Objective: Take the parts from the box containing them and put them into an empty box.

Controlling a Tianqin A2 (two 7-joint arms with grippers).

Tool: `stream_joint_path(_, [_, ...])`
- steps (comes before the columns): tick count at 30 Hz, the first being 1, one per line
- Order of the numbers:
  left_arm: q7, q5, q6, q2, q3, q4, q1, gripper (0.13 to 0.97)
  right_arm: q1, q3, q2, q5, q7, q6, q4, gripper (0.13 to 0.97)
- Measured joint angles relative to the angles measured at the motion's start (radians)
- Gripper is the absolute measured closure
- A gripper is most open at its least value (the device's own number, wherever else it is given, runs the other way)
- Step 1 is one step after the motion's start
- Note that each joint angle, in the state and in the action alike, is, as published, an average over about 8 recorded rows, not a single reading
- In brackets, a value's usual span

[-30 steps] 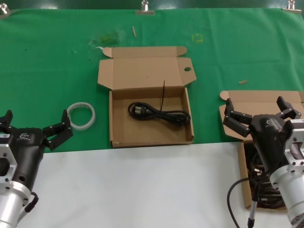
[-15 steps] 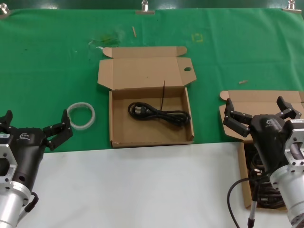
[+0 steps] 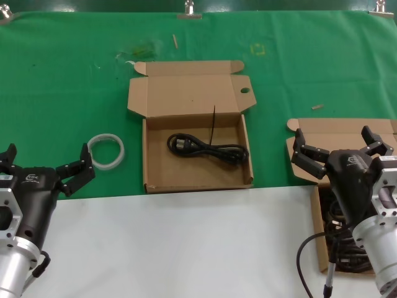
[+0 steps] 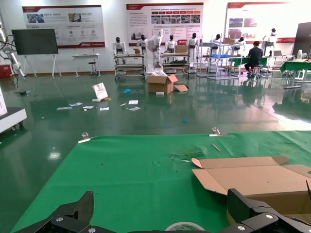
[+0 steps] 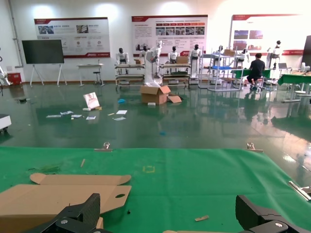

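Coiled black parts heaped in source box at table's near right edge, largely hidden behind right gripper. One cord already in holed-lid box, mid-table. Risk: tangled cords, so lifting one may drag out neighbours or snag box wall. Right fingers spread wide, empty, poised above source box. Left gripper wide open, empty, near left edge beside white ring.

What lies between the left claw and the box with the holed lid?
In the head view, a white ring lies on the green cloth between the open left claw and the box with the holed lid.
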Motion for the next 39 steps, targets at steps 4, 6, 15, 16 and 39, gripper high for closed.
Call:
stream_joint_path(4, [0.0, 0.0, 0.0, 0.0, 0.0, 0.0, 0.0, 0.132, 0.0, 0.0, 0.0, 0.0, 0.0, 0.0, 0.0, 0.129])
stream_joint_path(6, [0.0, 0.0, 0.0, 0.0, 0.0, 0.0, 0.0, 0.132, 0.0, 0.0, 0.0, 0.0, 0.0, 0.0, 0.0, 0.129])
stream_joint_path(15, [0.0, 0.0, 0.0, 0.0, 0.0, 0.0, 0.0, 0.132, 0.0, 0.0, 0.0, 0.0, 0.0, 0.0, 0.0, 0.129])
stream_joint_path(16, [0.0, 0.0, 0.0, 0.0, 0.0, 0.0, 0.0, 0.132, 0.0, 0.0, 0.0, 0.0, 0.0, 0.0, 0.0, 0.129])
stream_joint_path(39, [0.0, 0.0, 0.0, 0.0, 0.0, 0.0, 0.0, 0.132, 0.0, 0.0, 0.0, 0.0, 0.0, 0.0, 0.0, 0.129])
